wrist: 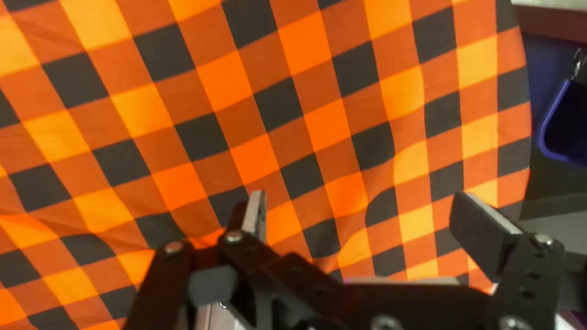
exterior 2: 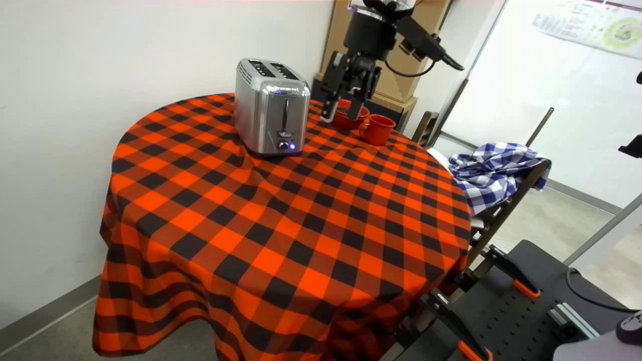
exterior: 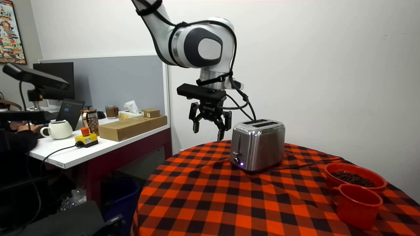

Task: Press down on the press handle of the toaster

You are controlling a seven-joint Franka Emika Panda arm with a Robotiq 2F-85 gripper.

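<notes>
A silver two-slot toaster (exterior: 262,147) stands upright on the checked tablecloth; it also shows in an exterior view (exterior 2: 251,110). Its press handle (exterior 2: 285,134) is a small lever at the lower end of the vertical slot in the front face, and it shows in an exterior view too (exterior: 237,153). A purple light glows beside the knob below it. My gripper (exterior: 208,132) is open and empty, in the air beside the toaster and apart from it; it also shows in an exterior view (exterior 2: 341,115). In the wrist view mostly cloth lies between the spread fingers (wrist: 360,201).
The round table has a red and black checked cloth (exterior 2: 281,240). A red bowl (exterior: 330,182) of dark beans and a red mug (exterior: 359,209) stand on it. A wall (exterior: 328,82) rises behind the toaster. A white desk (exterior: 137,135) with boxes stands nearby.
</notes>
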